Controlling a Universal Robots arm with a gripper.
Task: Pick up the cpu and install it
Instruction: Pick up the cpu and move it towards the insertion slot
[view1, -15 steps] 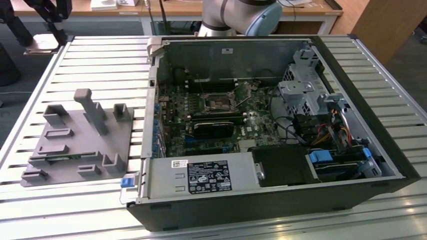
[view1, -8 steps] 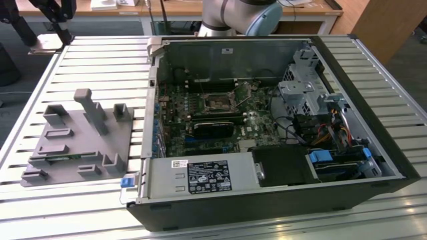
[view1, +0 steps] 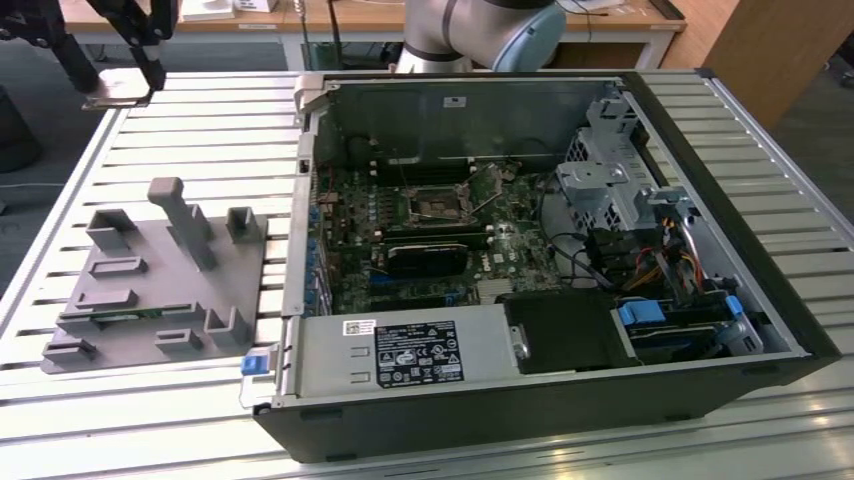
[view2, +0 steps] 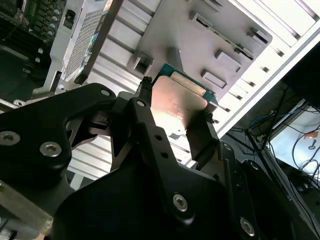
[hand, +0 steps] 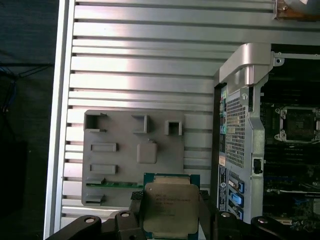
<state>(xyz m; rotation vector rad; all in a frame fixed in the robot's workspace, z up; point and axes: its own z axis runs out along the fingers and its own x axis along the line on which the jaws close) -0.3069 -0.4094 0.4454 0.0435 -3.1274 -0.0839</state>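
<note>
Slatted aluminium worktop (hand: 150, 60) carries a grey tray (hand: 120, 165) near one edge, beside the open computer case (hand: 240, 125) — we see the gripper (hand: 170, 206) closed on the cpu (hand: 167, 200), fingers (view2: 200, 137) pressing two opposite sides, holding it in the air clear of the tray.

Holding gripper (view2: 177, 100) raised, pointing downward; pinching cpu (hand: 168, 207) flat between two black fingers (hand: 205, 216), by opposite edges.
</note>
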